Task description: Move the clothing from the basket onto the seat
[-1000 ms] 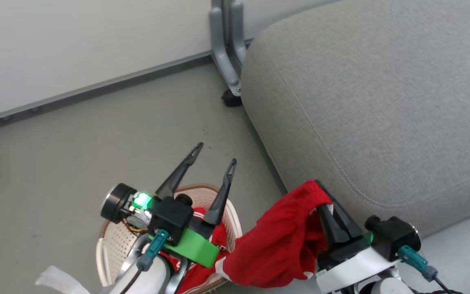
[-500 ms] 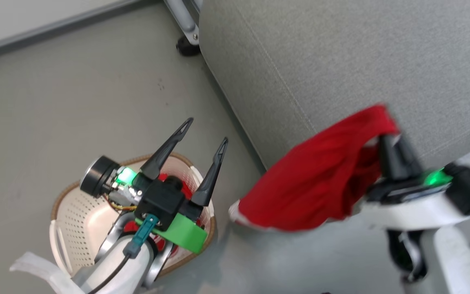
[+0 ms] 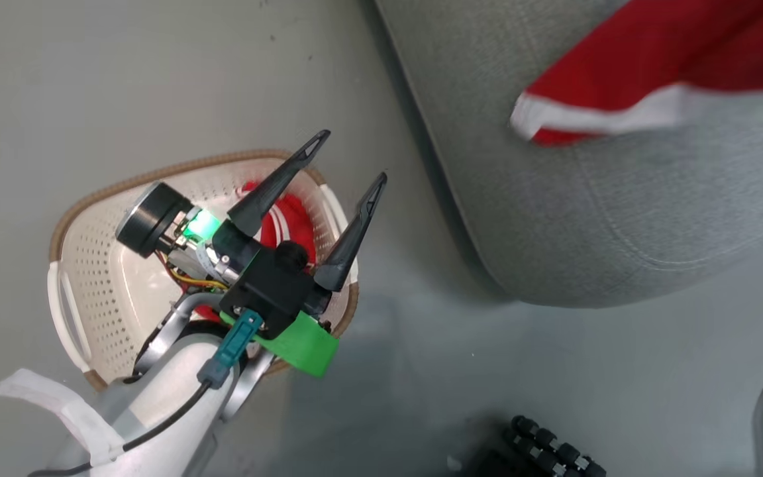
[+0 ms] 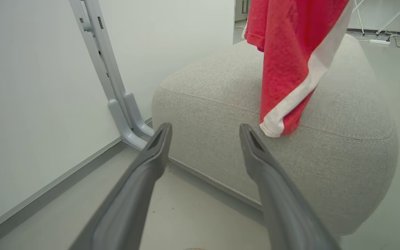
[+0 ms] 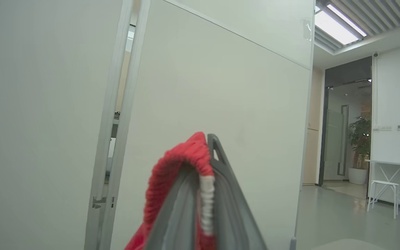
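Right gripper (image 5: 211,142) clenches a fold of a soft, seemingly light red garment (image 5: 172,166) draping below it over the seat (image 3: 554,218). Left gripper (image 3: 348,158) gapes empty above the basket (image 3: 63,218), where the other garment (image 3: 289,218) lies; best to pinch a bunched fold.

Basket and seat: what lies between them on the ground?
Bare grey floor lies between the basket and the seat, in the head view; the open left claw hangs over the basket's edge beside that strip.
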`<state>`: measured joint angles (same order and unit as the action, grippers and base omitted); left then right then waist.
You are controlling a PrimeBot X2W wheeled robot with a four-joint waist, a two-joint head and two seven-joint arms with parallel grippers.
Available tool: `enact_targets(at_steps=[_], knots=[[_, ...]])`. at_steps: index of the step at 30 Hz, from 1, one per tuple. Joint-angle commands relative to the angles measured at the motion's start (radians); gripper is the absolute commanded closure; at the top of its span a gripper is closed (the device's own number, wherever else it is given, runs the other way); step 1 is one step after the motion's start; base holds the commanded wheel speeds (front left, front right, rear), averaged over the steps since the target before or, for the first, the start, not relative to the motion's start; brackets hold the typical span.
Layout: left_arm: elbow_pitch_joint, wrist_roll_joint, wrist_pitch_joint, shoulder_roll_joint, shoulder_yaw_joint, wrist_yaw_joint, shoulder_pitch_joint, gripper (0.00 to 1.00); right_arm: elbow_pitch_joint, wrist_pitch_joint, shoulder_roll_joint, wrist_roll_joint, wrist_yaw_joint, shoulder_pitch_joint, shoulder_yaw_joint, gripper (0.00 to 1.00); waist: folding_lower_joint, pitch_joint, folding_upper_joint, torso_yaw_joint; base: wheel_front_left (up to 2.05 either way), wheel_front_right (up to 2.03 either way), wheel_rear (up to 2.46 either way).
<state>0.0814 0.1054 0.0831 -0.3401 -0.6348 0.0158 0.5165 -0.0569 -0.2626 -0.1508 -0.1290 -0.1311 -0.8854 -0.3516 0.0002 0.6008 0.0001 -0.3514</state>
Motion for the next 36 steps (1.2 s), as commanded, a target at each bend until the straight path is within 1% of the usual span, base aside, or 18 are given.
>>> enact_targets(at_steps=[1, 4, 6, 10, 15, 20, 21, 22, 23, 24, 27, 29, 32, 34, 36], knots=[[0.006, -0.006, 0.0, -0.011, 0.003, 0.003, 0.022, 0.0, 0.018, -0.003, -0.02, 0.004, 0.0, -0.044, -0.018, 1.0, -0.0002, 0.113, -0.0001, 0.087, 0.0, 0.0, 0.0], [0.017, -0.01, -0.001, -0.017, 0.005, 0.005, 0.037, 0.0, 0.05, -0.003, -0.091, 0.022, 0.001, -0.133, -0.077, 1.0, -0.0002, 0.142, -0.0001, 0.101, 0.0, 0.0, 0.0], [0.023, -0.013, -0.001, -0.019, 0.006, 0.002, 0.04, 0.0, 0.064, -0.003, -0.119, 0.032, 0.001, -0.165, -0.11, 1.0, -0.0002, 0.157, -0.0001, 0.104, 0.0, 0.0, 0.0], [0.03, -0.014, -0.009, -0.032, 0.007, 0.002, 0.047, 0.0, 0.104, -0.003, -0.143, 0.064, 0.001, -0.146, -0.18, 1.0, -0.0002, 0.18, -0.0001, 0.101, 0.0, 0.0, 0.0], [0.034, -0.013, -0.018, -0.043, 0.005, 0.004, 0.053, 0.0, 0.205, -0.003, -0.109, 0.103, 0.001, -0.047, -0.276, 1.0, -0.0002, 0.201, -0.0001, 0.096, 0.0, 0.0, 0.0], [0.035, -0.011, -0.024, -0.048, -0.001, 0.002, 0.04, 0.0, 0.331, -0.003, -0.029, 0.118, 0.001, 0.064, -0.364, 1.0, -0.0002, 0.202, -0.0001, 0.093, 0.0, 0.0, 0.0], [0.034, -0.01, -0.024, -0.05, -0.002, 0.001, 0.036, 0.0, 0.344, -0.003, -0.017, 0.117, 0.001, 0.082, -0.373, 0.96, -0.0002, 0.2, -0.0001, 0.093, 0.0, 0.0, 0.0], [0.032, -0.008, -0.022, -0.053, -0.003, -0.001, 0.03, 0.0, 0.358, -0.003, 0.004, 0.114, 0.001, 0.102, -0.388, 0.77, -0.0002, 0.196, -0.0001, 0.092, 0.0, 0.0, 0.0], [0.03, -0.006, -0.021, -0.053, -0.004, -0.003, 0.026, 0.0, 0.367, -0.003, 0.019, 0.113, 0.001, 0.119, -0.398, 0.33, -0.0002, 0.192, -0.0001, 0.091, 0.0, 0.0, 0.0], [0.027, -0.003, -0.019, -0.053, -0.005, -0.005, 0.021, 0.0, 0.377, -0.003, 0.038, 0.11, 0.001, 0.142, -0.409, 0.0, -0.0002, 0.185, -0.0001, 0.091, 0.0, 0.0, 0.0], [0.017, 0.007, -0.011, -0.045, -0.009, -0.009, 0.007, 0.0, 0.391, -0.003, 0.072, 0.11, 0.001, 0.205, -0.437, 0.0, -0.0002, 0.16, -0.0001, 0.09, 0.0, 0.0, 0.0], [0.007, 0.012, -0.001, -0.037, -0.012, -0.015, 0.001, 0.0, 0.396, -0.003, 0.09, 0.111, 0.001, 0.245, -0.436, 0.0, -0.0002, 0.141, -0.0001, 0.091, 0.0, 0.0, 0.0], [-0.022, 0.031, 0.022, -0.026, -0.012, -0.026, -0.017, 0.0, 0.415, -0.003, 0.097, 0.092, 0.001, 0.32, -0.43, 0.0, -0.0002, 0.096, -0.0001, 0.096, 0.0, 0.0, 0.0], [-0.051, 0.045, 0.045, -0.012, -0.01, -0.034, -0.032, 0.0, 0.452, -0.003, 0.101, 0.056, 0.001, 0.366, -0.39, 0.0, -0.0002, 0.061, -0.0001, 0.104, 0.0, 0.0, 0.0], [-0.084, 0.063, 0.072, 0.005, -0.004, -0.044, -0.051, 0.0, 0.47, -0.003, 0.099, 0.02, 0.001, 0.414, -0.326, 0.0, -0.0002, 0.021, -0.0001, 0.114, 0.0, 0.0, 0.0]])
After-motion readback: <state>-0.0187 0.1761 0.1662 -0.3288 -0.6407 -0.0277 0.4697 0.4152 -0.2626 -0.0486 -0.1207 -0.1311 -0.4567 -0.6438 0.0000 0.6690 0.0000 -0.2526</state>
